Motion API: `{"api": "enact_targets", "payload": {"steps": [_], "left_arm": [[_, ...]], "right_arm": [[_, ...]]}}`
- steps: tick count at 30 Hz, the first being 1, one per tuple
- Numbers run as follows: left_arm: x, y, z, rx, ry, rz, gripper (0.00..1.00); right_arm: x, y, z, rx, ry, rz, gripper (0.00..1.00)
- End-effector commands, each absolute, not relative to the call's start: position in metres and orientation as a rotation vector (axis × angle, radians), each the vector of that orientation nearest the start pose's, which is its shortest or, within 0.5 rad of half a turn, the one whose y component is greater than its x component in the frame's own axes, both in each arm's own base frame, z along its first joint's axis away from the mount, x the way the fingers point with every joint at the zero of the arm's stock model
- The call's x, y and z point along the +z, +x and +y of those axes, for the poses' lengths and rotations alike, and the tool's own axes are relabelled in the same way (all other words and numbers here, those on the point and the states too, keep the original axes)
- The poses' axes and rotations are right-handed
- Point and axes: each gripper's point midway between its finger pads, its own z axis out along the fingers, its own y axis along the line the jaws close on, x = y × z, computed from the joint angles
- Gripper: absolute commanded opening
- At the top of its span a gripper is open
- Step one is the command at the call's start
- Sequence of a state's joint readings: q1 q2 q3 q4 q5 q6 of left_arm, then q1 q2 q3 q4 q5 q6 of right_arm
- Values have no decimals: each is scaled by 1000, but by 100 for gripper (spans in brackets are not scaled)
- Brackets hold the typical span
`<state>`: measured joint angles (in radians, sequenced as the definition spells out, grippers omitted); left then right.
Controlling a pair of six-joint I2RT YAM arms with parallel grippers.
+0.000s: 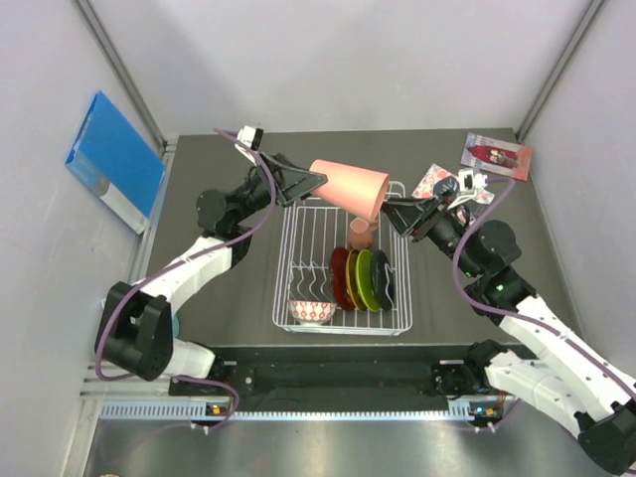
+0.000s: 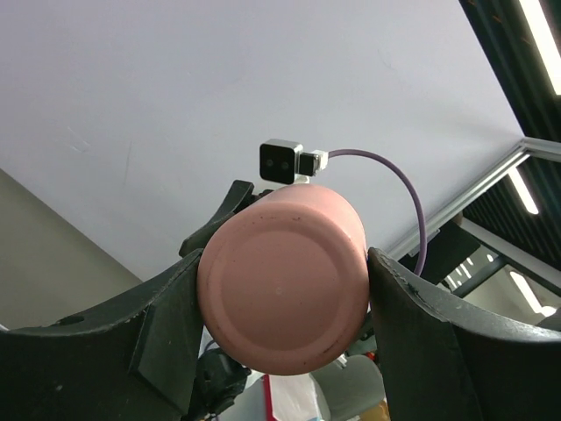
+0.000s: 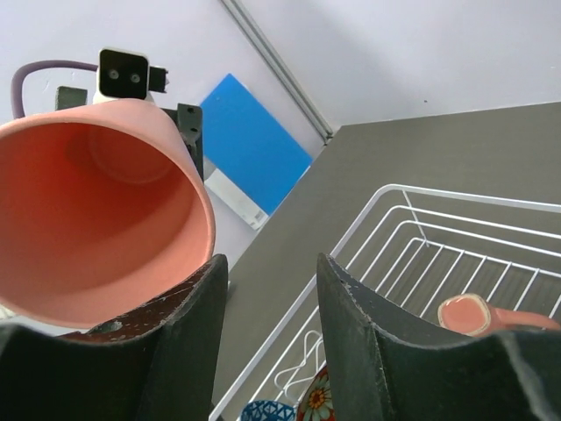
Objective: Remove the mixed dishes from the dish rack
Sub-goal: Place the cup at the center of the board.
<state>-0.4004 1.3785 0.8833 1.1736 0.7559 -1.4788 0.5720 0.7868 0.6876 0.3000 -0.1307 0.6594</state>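
My left gripper (image 1: 316,180) is shut on the base end of the tall pink cup (image 1: 348,187), holding it on its side above the far edge of the dish rack (image 1: 283,268). In the left wrist view the cup's bottom (image 2: 282,281) fills the space between both fingers (image 2: 166,324). My right gripper (image 1: 390,211) is open at the cup's open mouth (image 3: 96,210); the rim lies just beside its left finger (image 3: 188,342), not between the jaws. The rack holds a salmon mug (image 1: 361,234), upright red (image 1: 340,278), lime-green (image 1: 364,278) and black (image 1: 382,278) plates, and a patterned bowl (image 1: 312,311).
A blue folder (image 1: 114,159) leans on the left wall. Printed booklets (image 1: 496,154) lie at the back right of the table, one (image 1: 437,182) just behind my right gripper. The rack's far half (image 3: 421,237) holds only the mug (image 3: 491,316).
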Motion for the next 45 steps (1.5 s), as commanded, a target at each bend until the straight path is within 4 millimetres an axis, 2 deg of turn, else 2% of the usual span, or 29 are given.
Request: {"api": "enact_targets", "payload": {"steps": [1,7,10,14,16,22,26,31,37,40,41,42,43,44,45], "left_arm": [[422,258,-272,-2011,250,1257,0],[414,263,-275,-2025,249,1268,0],[417,265,-274,-2010,253,1260,0],[419,267,-276,-1988,269,1261,0],[418,269,-276,-1990,267,1267,0],[415,268,-277,-2027,269,1253,0],[416,266,-276,-2044,272,1244,0],[414,263,-279,-2049,277,1254,0],[405,259,-285,-2075,278,1274,0],[402,258,-286,-2076,282,1281,0],[400,258,-286,-2072,287,1289,0],[399,258,-287,-2068,289,1296,5],[398,259,-287,-2059,293,1306,24],[392,264,-290,-2042,281,1347,49],[391,265,-289,-2023,270,1366,98]], "right_arm": [[382,246,223,1174,-96,1345,46],[386,251,223,1167,-81,1339,46],[384,251,212,1107,-59,1352,48],[386,241,191,1018,-41,1341,51],[385,239,189,1011,-43,1344,52],[378,241,199,1038,-80,1369,54],[373,252,213,1059,-105,1392,54],[381,261,226,1097,-130,1371,54],[384,268,240,1142,-157,1373,47],[386,267,240,1146,-159,1373,29],[385,267,239,1138,-156,1383,15],[386,267,237,1130,-151,1385,7],[386,269,234,1102,-141,1393,1],[378,270,228,1064,-121,1442,0],[385,275,216,1008,-67,1436,0]]}}
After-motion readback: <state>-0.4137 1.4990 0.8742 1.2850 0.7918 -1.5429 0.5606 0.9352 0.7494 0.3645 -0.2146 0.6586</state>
